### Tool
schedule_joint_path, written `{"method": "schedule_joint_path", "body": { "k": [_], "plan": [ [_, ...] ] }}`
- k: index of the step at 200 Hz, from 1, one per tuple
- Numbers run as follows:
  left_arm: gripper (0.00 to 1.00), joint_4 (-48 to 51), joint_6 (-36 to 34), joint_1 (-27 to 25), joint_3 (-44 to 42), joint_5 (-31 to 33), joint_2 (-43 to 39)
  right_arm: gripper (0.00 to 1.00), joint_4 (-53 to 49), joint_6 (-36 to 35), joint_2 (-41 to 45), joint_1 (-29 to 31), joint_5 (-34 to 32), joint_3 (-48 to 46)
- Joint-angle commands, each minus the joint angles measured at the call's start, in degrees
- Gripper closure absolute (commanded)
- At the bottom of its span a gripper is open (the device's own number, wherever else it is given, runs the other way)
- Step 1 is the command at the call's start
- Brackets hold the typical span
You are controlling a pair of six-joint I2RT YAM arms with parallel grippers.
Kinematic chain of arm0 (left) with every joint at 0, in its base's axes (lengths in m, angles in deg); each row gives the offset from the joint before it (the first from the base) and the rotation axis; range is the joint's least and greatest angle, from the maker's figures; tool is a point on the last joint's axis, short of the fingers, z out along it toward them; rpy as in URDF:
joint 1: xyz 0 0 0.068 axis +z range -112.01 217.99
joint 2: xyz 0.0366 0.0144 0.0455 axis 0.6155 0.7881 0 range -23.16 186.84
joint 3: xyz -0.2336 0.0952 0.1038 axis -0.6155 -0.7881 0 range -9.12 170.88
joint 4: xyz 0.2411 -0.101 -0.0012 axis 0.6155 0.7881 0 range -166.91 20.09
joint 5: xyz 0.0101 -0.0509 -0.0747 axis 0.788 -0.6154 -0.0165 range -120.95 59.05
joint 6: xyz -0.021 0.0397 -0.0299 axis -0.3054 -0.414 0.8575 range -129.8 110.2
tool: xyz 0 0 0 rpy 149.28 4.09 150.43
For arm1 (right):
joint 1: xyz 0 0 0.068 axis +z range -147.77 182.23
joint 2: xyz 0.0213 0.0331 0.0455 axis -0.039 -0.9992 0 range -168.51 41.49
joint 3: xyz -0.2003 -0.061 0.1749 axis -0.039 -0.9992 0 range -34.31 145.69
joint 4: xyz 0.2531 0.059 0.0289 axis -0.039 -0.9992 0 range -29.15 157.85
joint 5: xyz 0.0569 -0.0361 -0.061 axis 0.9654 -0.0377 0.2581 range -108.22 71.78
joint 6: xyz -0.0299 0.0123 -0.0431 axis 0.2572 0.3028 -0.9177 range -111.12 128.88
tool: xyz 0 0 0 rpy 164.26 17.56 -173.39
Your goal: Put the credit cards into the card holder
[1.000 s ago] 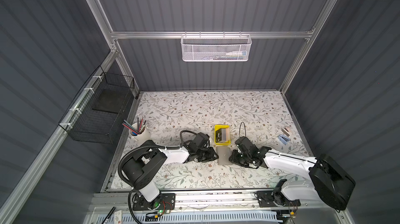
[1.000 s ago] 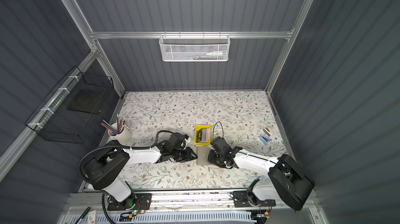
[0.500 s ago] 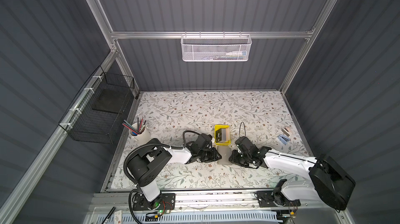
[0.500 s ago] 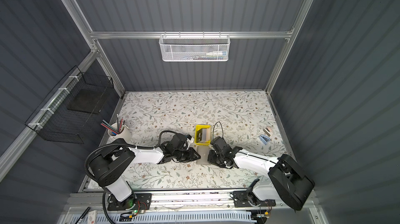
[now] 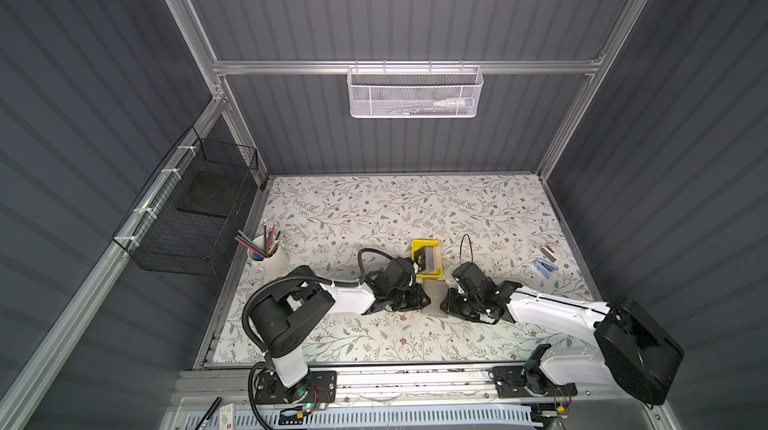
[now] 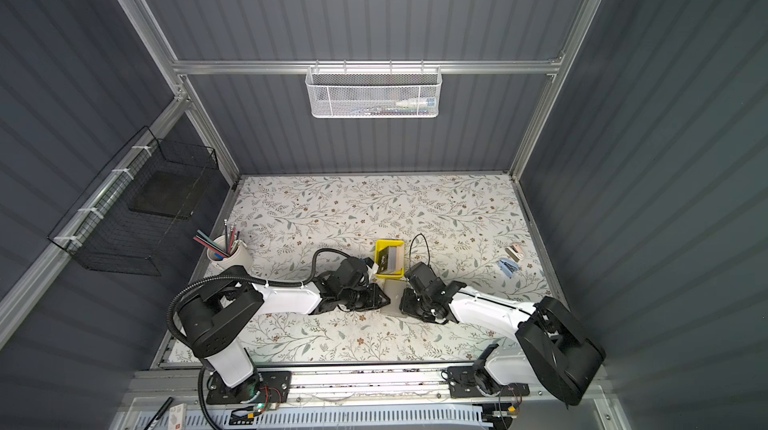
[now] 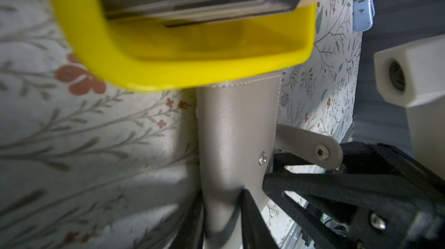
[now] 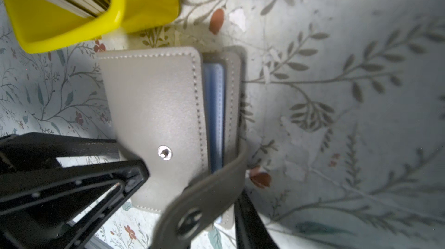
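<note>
The grey card holder [image 5: 435, 298] lies on the floral table between both grippers, just in front of the yellow tray [image 5: 417, 250]. The credit cards [image 5: 428, 262] stand stacked in that tray, mostly black with a tan one. My left gripper [image 7: 221, 211] is shut on one end of the card holder [image 7: 236, 127]. The snap strap [image 8: 207, 194] is undone and lifted, and blue sleeves [image 8: 215, 115] show at the open edge. My right gripper [image 8: 216, 214] sits at that edge. One of its fingers [image 8: 250, 223] shows; the strap hides the other.
A white cup of pencils [image 5: 268, 257] stands at the left table edge. A blue clip [image 5: 544, 266] and a small pale object [image 5: 552, 251] lie at the right. A black wire basket [image 5: 195, 216] hangs on the left wall, a white mesh one [image 5: 415, 93] at the back.
The left arm's elbow has swung in towards the middle while its gripper stays at the card holder. The right arm has hardly moved.
</note>
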Motion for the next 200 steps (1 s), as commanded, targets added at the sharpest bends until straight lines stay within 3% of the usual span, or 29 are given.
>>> {"method": "schedule_joint_path", "body": {
  "k": [1,42,99,156,200],
  "plan": [
    [0.73,2.9,-0.4,-3.6,1.1,-1.5,3.1,0.73,0.7,-0.9,-0.7,0.5,1.0,0.5],
    [0.76,4.4,1.8,-4.7,-0.2,2.4,1.9,0.76,-1.0,-1.5,-1.3,0.5,0.0,1.2],
    [0.78,-2.9,9.1,-8.5,-7.0,5.5,1.3,0.75,-3.6,-3.7,-2.2,0.5,0.0,3.5],
    [0.81,-6.4,12.5,-10.3,-9.5,7.9,1.6,0.65,-22.1,-7.6,6.1,0.5,-4.6,10.3],
    [0.81,-6.8,13.6,-10.7,-10.2,9.5,1.1,0.67,-33.6,-7.1,6.5,0.4,-9.9,17.9]
  ]
}}
